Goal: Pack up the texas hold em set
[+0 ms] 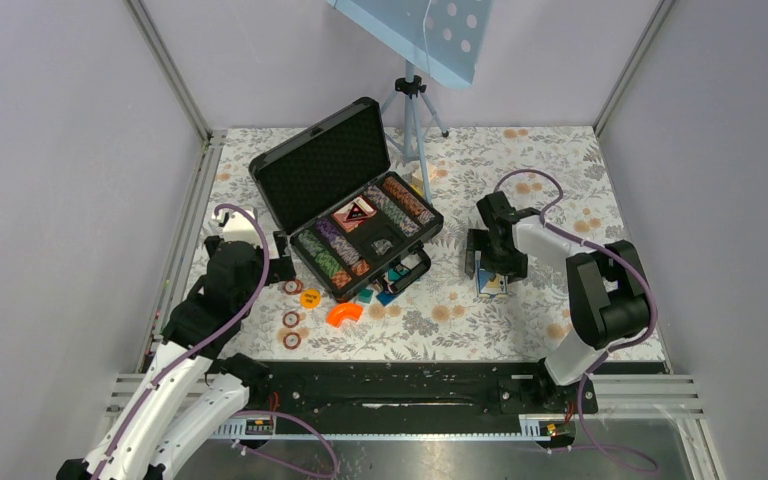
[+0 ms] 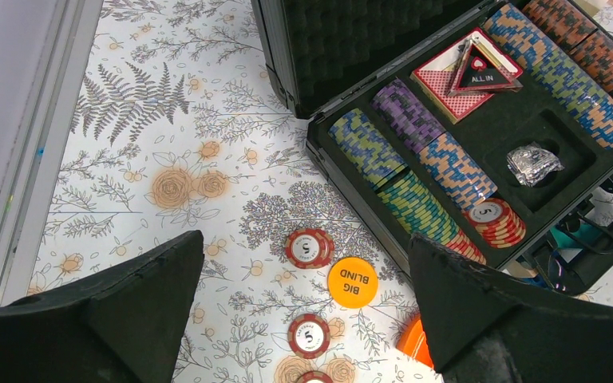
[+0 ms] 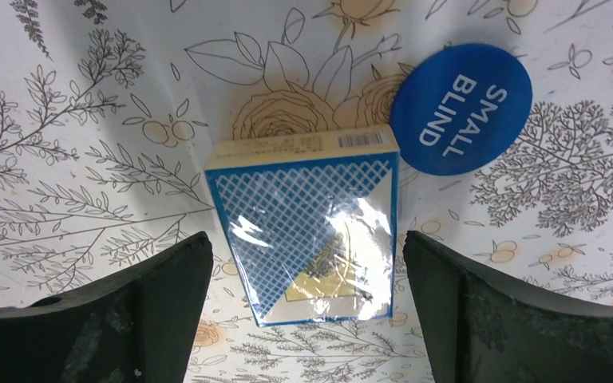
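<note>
The black briefcase (image 1: 320, 170) of the texas hold em set lies open at the table's middle, lid up. Its foam tray (image 2: 519, 136) holds rows of striped chips (image 2: 415, 183) and a red card deck (image 2: 455, 84). Loose red chips (image 2: 310, 247) and an orange BIG BLIND disc (image 2: 352, 282) lie on the cloth left of the case. My left gripper (image 2: 305, 267) hangs open above them, holding nothing. A blue card deck (image 3: 311, 231) lies flat to the right of the case. My right gripper (image 3: 307, 255) is open, one finger on each side of the deck, apart from it.
A blue SMALL BLIND disc (image 3: 460, 108) lies just beyond the blue deck. An orange curved plastic piece (image 1: 343, 314) and small teal and blue blocks (image 1: 385, 290) sit in front of the case. A tripod (image 1: 412, 110) stands behind it. Metal rails border the table.
</note>
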`<action>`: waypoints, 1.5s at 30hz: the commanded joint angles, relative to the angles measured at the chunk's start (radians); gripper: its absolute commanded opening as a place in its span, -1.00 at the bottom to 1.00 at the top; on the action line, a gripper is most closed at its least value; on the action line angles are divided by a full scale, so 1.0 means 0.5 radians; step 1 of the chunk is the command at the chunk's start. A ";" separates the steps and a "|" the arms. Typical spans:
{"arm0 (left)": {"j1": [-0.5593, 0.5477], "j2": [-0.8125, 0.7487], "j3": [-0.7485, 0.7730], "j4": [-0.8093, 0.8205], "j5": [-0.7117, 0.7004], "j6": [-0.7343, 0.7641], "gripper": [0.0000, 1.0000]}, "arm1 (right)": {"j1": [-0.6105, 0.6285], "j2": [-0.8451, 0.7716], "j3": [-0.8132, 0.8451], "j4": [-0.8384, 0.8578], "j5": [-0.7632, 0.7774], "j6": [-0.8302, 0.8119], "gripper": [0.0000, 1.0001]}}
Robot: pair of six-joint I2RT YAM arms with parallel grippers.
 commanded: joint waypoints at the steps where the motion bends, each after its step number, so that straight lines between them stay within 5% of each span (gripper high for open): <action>1: 0.009 0.008 -0.003 0.120 0.028 0.027 0.98 | -0.006 0.047 0.071 0.024 -0.025 -0.004 0.89; 24: 0.007 0.009 -0.006 0.128 0.048 0.030 0.98 | 0.000 0.081 0.106 0.019 -0.008 -0.016 0.41; 32: 0.007 0.008 -0.004 0.128 0.055 0.030 0.98 | 0.007 -0.091 0.098 0.021 -0.017 -0.052 0.40; 45: 0.006 -0.008 0.001 0.125 0.041 0.030 0.98 | 0.184 -0.205 0.471 -0.029 -0.449 -0.308 0.39</action>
